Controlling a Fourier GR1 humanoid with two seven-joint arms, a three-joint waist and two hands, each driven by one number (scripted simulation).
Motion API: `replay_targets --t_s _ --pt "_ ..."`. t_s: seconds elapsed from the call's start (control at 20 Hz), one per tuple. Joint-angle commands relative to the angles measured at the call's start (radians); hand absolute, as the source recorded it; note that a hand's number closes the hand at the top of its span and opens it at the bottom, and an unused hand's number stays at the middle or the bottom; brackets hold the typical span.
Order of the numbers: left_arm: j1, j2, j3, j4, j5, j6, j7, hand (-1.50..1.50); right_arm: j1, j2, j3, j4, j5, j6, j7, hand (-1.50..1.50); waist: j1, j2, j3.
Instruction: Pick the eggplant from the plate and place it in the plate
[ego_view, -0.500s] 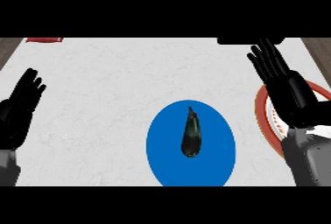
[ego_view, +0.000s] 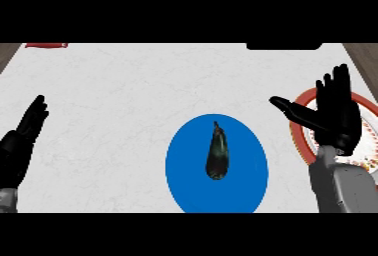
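Observation:
A dark eggplant (ego_view: 217, 154) lies lengthwise on a blue plate (ego_view: 184, 170) near the counter's front middle. A white plate with a red rim (ego_view: 298, 134) sits at the right edge, mostly covered by my right hand (ego_view: 334, 116). That hand is open, fingers straight and pointing away, thumb stretched toward the blue plate; it hovers to the right of the eggplant and does not touch it. My left hand (ego_view: 21, 141) rests open at the left edge, fingers up, far from both plates.
A red object (ego_view: 46, 45) lies at the far left corner of the white counter. A dark object (ego_view: 283, 46) sits at the far edge, right of the middle. Wooden surface shows beyond the counter at the right.
My right hand has dropped lower and come nearer, over the red-rimmed plate. The left hand has shifted slightly downward at the left edge. The eggplant has not moved.

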Motion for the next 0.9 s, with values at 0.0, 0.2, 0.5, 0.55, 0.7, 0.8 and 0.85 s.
replay_targets --t_s 0.0,0.2,0.5,0.55,0.7,0.8,0.85 --pt "0.056 0.002 -0.022 0.024 -0.042 -0.001 -0.056 0.0 0.054 0.078 0.021 -0.028 0.174 -0.327 -0.024 -1.5 -0.002 -0.009 -0.001" --pt "0.065 -0.031 -0.051 0.035 -0.062 0.009 -0.081 0.0 0.05 0.081 0.217 -0.088 0.246 -0.647 -0.006 -1.5 0.013 -0.01 0.002" --pt "0.123 -0.034 -0.031 0.065 -0.083 0.006 -0.184 0.0 0.111 0.082 0.524 -0.155 0.492 -0.701 0.314 -1.5 0.004 -0.009 0.002" --pt "0.145 -0.063 -0.05 0.064 -0.093 0.027 -0.195 0.0 0.149 0.082 0.525 -0.193 0.511 -0.629 0.365 -1.5 -0.007 -0.013 0.0" --pt "0.14 -0.041 -0.038 0.036 -0.092 0.022 -0.171 0.0 0.209 0.015 0.534 -0.176 0.549 -0.445 0.503 -1.5 -0.01 -0.014 0.001" --pt "0.143 -0.049 -0.038 0.071 -0.093 0.013 -0.205 0.0 0.198 0.013 0.554 -0.17 0.606 -0.388 0.62 -1.5 -0.012 -0.01 -0.001" --pt "0.146 -0.063 -0.046 0.075 -0.108 0.034 -0.21 0.0 0.164 -0.012 0.548 -0.164 0.608 -0.327 0.677 -1.5 -0.008 -0.009 -0.002"
